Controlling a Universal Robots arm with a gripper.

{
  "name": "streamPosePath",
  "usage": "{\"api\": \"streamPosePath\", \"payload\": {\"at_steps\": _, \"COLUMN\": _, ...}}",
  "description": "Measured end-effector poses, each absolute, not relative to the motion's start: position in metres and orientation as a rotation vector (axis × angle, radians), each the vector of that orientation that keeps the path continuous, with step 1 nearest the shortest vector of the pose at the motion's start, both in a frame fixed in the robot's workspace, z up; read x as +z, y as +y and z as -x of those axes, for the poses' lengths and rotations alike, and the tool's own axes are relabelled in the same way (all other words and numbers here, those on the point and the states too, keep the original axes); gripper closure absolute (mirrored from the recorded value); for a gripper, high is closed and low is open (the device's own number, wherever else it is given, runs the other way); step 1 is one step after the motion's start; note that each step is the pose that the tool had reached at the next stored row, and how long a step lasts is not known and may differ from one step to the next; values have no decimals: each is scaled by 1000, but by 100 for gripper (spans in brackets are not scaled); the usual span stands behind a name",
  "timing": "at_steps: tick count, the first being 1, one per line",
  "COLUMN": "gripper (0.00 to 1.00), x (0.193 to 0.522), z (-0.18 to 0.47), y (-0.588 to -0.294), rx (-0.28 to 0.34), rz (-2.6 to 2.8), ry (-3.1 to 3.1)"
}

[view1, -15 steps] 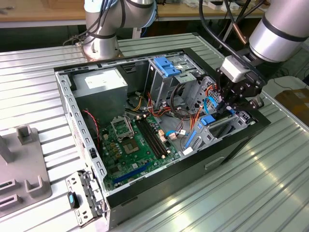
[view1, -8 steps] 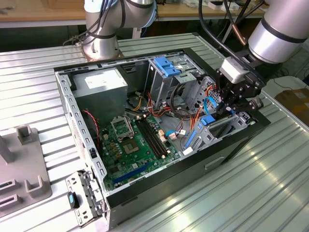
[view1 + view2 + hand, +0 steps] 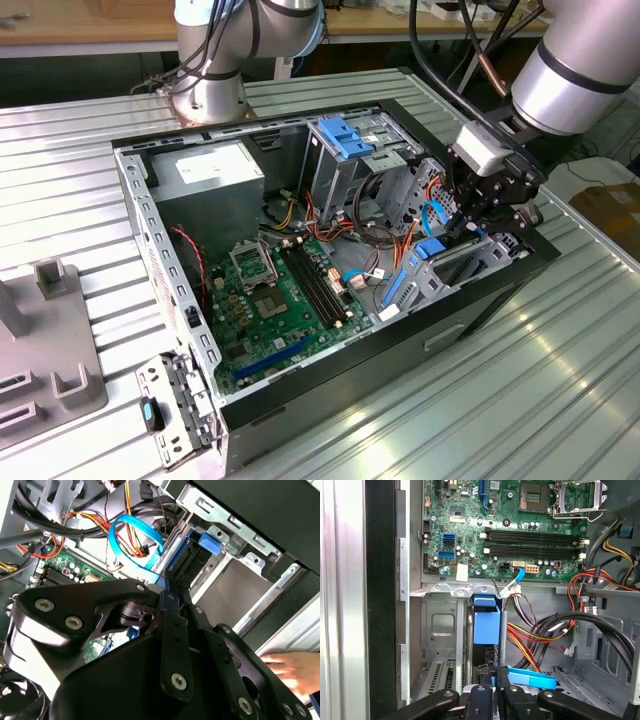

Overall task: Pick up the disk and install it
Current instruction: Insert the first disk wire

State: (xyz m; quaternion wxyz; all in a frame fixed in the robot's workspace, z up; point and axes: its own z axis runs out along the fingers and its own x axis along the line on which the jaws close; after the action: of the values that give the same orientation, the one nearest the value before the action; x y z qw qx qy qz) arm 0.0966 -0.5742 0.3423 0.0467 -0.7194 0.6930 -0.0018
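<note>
I see the end effector (image 3: 470, 222) closed on the blue rail of the disk (image 3: 486, 622). The disk stands on edge in the bay (image 3: 440, 630) of the open case (image 3: 135, 200), at the exterior view's right, beside the motherboard (image 3: 270, 300).

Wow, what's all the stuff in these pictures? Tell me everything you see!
computer case: 1, black and grey, open, lying on the table
table: 1, silver ribbed metal, under everything
motherboard: 1, green, on the case floor
power supply: 1, grey box with white label, case corner toward the exterior view's left
bracket: 1, blue plastic, atop the drive cage
disk: 1, blue-railed, standing on edge in the drive bay
cables: many, red, yellow, black, light blue, beside the bay
fixture: 1, grey, exterior view's left edge
cardboard box: 1, brown, exterior view's right edge
person's hand: 1, beside the case's outer wall
robot arms: 2, silver
gripper: 1, black, shut on the disk
</note>
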Motion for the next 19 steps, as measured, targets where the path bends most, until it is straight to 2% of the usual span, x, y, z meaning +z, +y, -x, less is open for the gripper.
{"api": "streamPosePath", "payload": {"at_steps": 2, "gripper": 84, "x": 342, "z": -97, "y": -574, "rx": -5, "rz": 2195, "ry": 2114}}
{"api": "streamPosePath", "payload": {"at_steps": 6, "gripper": 58, "x": 342, "z": -97, "y": -574, "rx": -5, "rz": 2195, "ry": 2115}}
{"api": "streamPosePath", "payload": {"at_steps": 9, "gripper": 58, "x": 344, "z": -97, "y": -574, "rx": -5, "rz": 2195, "ry": 2115}}
{"api": "streamPosePath", "payload": {"at_steps": 15, "gripper": 58, "x": 374, "z": -97, "y": -574, "rx": -6, "rz": 2195, "ry": 2114}}
{"api": "streamPosePath", "payload": {"at_steps": 19, "gripper": 58, "x": 374, "z": -97, "y": -574, "rx": -6, "rz": 2195, "ry": 2114}}
